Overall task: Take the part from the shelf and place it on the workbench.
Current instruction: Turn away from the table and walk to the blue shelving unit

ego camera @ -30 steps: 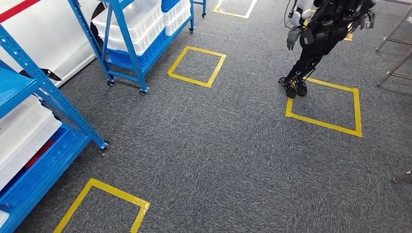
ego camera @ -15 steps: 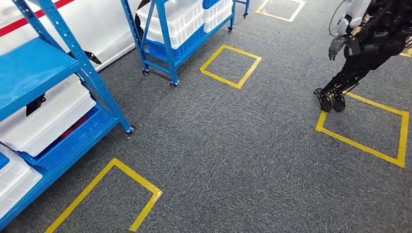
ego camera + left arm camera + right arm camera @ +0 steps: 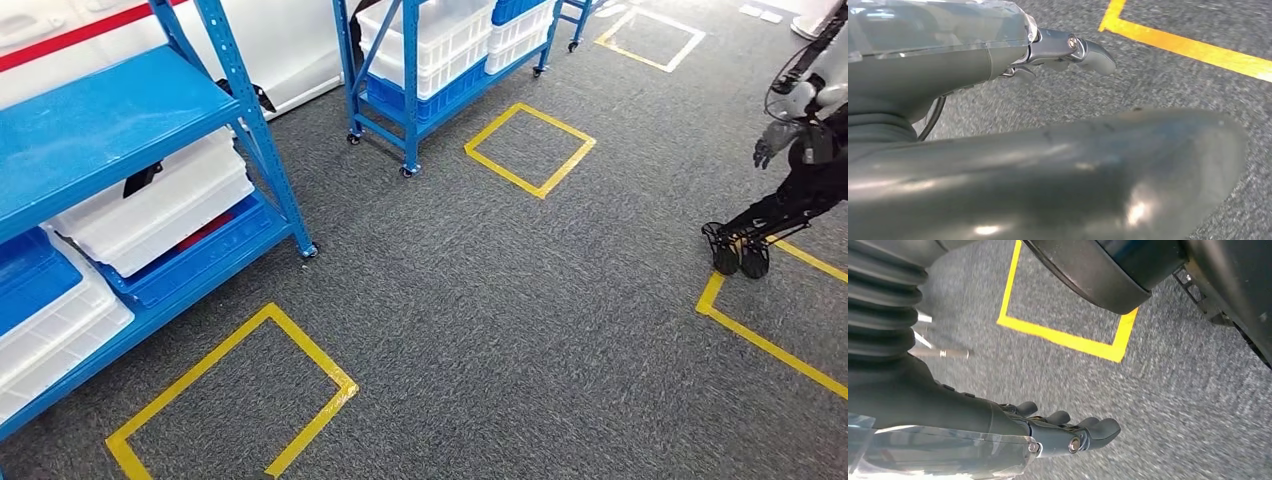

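A blue metal shelf [image 3: 110, 120] stands at the left in the head view, with white bins [image 3: 150, 210] and blue bins [image 3: 30, 275] on its lower levels. I cannot tell which item is the part. My left hand [image 3: 1068, 50] hangs over the grey carpet and holds nothing; its thumb sticks out. Also hanging is my right hand [image 3: 1068, 432], fingers loosely apart and empty, above a yellow floor marking [image 3: 1068, 337].
A second blue shelf [image 3: 405, 90] with stacked white bins [image 3: 430, 35] stands further back. Yellow taped squares [image 3: 235, 400] [image 3: 530, 150] mark the grey carpet. Another dark humanoid robot [image 3: 790, 180] stands at the right beside a yellow square [image 3: 770, 340].
The whole picture has shifted: my view has turned left, bringing the near shelf further into the picture and sliding the other robot toward the right edge.
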Robot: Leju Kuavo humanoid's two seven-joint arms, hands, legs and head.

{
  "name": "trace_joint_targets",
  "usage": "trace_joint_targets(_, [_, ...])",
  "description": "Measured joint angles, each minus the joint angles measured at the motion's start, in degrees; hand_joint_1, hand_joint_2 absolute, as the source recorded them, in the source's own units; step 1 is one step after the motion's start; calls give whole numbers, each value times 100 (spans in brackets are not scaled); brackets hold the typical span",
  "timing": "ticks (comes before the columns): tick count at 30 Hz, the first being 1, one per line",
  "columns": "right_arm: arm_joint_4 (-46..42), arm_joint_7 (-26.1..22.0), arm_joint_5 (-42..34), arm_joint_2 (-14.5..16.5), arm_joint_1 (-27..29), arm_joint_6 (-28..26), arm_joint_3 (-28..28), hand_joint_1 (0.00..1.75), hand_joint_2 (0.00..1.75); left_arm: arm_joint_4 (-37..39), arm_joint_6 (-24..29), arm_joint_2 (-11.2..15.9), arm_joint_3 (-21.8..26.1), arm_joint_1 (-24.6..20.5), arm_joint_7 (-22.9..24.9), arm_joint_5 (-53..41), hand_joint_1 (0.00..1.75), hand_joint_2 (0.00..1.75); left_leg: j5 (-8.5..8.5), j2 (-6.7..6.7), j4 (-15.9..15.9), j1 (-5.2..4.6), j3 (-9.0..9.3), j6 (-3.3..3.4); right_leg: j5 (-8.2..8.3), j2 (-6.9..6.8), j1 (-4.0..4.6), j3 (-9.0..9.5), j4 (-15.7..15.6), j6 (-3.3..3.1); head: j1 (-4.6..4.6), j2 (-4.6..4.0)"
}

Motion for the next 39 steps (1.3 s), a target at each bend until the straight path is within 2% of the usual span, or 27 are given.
trace_joint_targets(1, [0,1,1,-1,-1,1,0,0,175,0,0,-1,1,2,1,1,0,0,-5,-78,15,10,5,-11,197,15,-16,85,-217,9,0,0])
trace_joint_targets(2, [1,3,2,-3,10,3,1,0,175,0,0,-3,1,2,1,2,0,0,-15,-162,39,20,6,-32,433,75,-40,235,-587,17,0,0])
trace_joint_targets(4, [4,-4,4,-5,40,10,1,0,175,0,0,-8,3,-8,1,8,0,0,-28,-306,106,24,-34,-97,693,317,-77,474,-1194,22,1,0])
trace_joint_targets(6, [7,-27,4,-5,47,15,-1,0,175,0,2,-9,5,-6,1,16,0,0,-7,-418,133,32,-95,-180,709,452,-68,523,-1374,-14,1,0])
trace_joint_targets(8, [7,-50,5,5,36,15,-2,0,175,0,4,-7,13,14,1,19,0,0,13,-474,123,52,-129,-252,739,351,-64,528,-1415,-90,0,0])
trace_joint_targets(10, [7,-63,7,15,40,14,-2,0,175,0,3,-4,22,16,1,19,0,0,-134,-278,359,46,-248,-299,769,212,-73,551,-1467,-169,-1,0])
trace_joint_targets(12, [7,-67,9,14,56,13,-4,0,175,0,2,-4,26,-4,-2,16,0,0,-476,1,1044,44,-572,-329,770,49,-52,559,-1486,-218,-2,0])
trace_joint_targets(13, [7,-68,10,11,63,11,-4,0,175,0,2,-4,27,-8,-3,14,0,0,-624,65,1426,51,-754,-341,763,-37,-38,559,-1487,-232,-2,0])
trace_joint_targets(14, [7,-68,13,10,66,10,-5,0,175,0,1,-4,27,-3,-3,11,0,0,-687,96,1677,58,-872,-348,756,-114,-28,562,-1487,-239,-2,0])
trace_joint_targets(15, [7,-68,16,9,67,8,-5,0,175,0,1,-4,28,5,-3,7,0,0,-644,114,1719,61,-886,-348,747,-186,-21,569,-1486,-241,-2,0])
trace_joint_targets(16, [7,-68,19,8,67,5,-5,0,175,0,-1,-4,30,11,-3,4,0,0,-506,138,1538,61,-788,-338,734,-253,-15,583,-1486,-238,-2,0])
trace_joint_targets(17, [7,-68,21,8,66,3,-5,0,175,0,-1,-4,30,13,-4,2,0,0,-310,190,1178,56,-596,-315,718,-317,-10,605,-1486,-231,-2,0])
trace_joint_targets(19, [7,-69,22,9,72,1,-5,0,175,0,-1,-4,31,-5,-7,2,0,0,-66,447,430,-2,-199,-224,678,-435,8,647,-1488,-197,-2,0])
trace_joint_targets(21, [7,-72,25,7,74,0,-6,0,175,0,-1,-4,31,-24,-13,2,0,0,-49,595,130,-71,-56,-137,649,-544,28,672,-1497,-145,-1,0])
trace_joint_targets(23, [4,-81,28,5,55,-2,-7,0,175,0,-3,-3,33,-15,-16,3,0,0,-34,483,79,-68,-46,-85,624,-623,34,715,-1518,-86,-1,0])
trace_joint_targets(24, [2,-90,31,4,48,-2,-7,0,175,0,-3,-5,35,-8,-18,5,0,0,-21,424,41,-49,-23,-62,592,-561,28,730,-1496,-53,-1,0])
trace_joint_targets(26, [-2,-118,31,2,53,-2,-9,0,175,0,-3,-10,37,-16,-22,10,0,0,12,305,-31,1,20,-12,367,-262,14,580,-1130,6,0,0])
trace_joint_targets(27, [-2,-134,30,2,52,-2,-10,0,175,0,-3,-13,37,-28,-25,12,0,0,16,248,-39,3,21,1,199,-108,7,403,-775,22,0,0])
trace_joint_targets(29, [-2,-166,26,2,28,-2,-13,0,175,0,-6,-17,38,-42,-27,16,0,0,15,118,-36,6,23,11,-45,-3,3,23,-57,43,0,0])
trace_joint_targets(30, [-2,-176,25,1,13,-2,-15,0,175,0,-8,-19,38,-40,-28,17,0,0,12,44,-32,7,32,9,-7,4,0,-58,69,50,0,0])
trace_joint_targets(31, [-2,-184,28,1,8,-2,-16,0,175,0,-9,-22,39,-39,-30,17,0,0,8,-39,-24,11,43,2,146,12,-6,-39,-23,54,0,0])
trace_joint_targets(32, [-2,-188,33,1,12,-2,-17,0,175,0,-10,-25,39,-39,-32,17,0,0,-1,-127,-8,16,54,-11,388,44,-19,76,-326,55,0,0])
trace_joint_targets(34, [1,-207,44,-2,44,-1,-19,0,175,0,-11,-33,40,-46,-42,14,0,0,-27,-291,56,23,29,-58,759,301,-62,354,-1044,52,1,0])
trace_joint_targets(36, [5,-239,45,-2,64,-1,-20,0,87,0,-11,-35,41,-52,-51,12,0,0,-24,-420,108,25,-51,-126,825,526,-83,451,-1363,25,1,0])
trace_joint_targets(37, [7,-251,48,0,62,-1,-21,0,44,0,-13,-35,42,-50,-53,11,0,0,-8,-480,116,30,-85,-164,815,533,-71,444,-1392,1,0,0])
trace_joint_targets(38, [7,-261,50,5,57,0,-22,0,0,0,-14,-33,42,-42,-55,11,0,0,8,-533,106,39,-108,-199,820,471,-73,443,-1403,-33,0,0])
trace_joint_targets(39, [7,-271,54,10,60,-1,-22,0,0,0,-14,-32,42,-32,-58,10,0,0,-3,-493,126,40,-128,-231,831,402,-72,458,-1431,-67,-1,0])
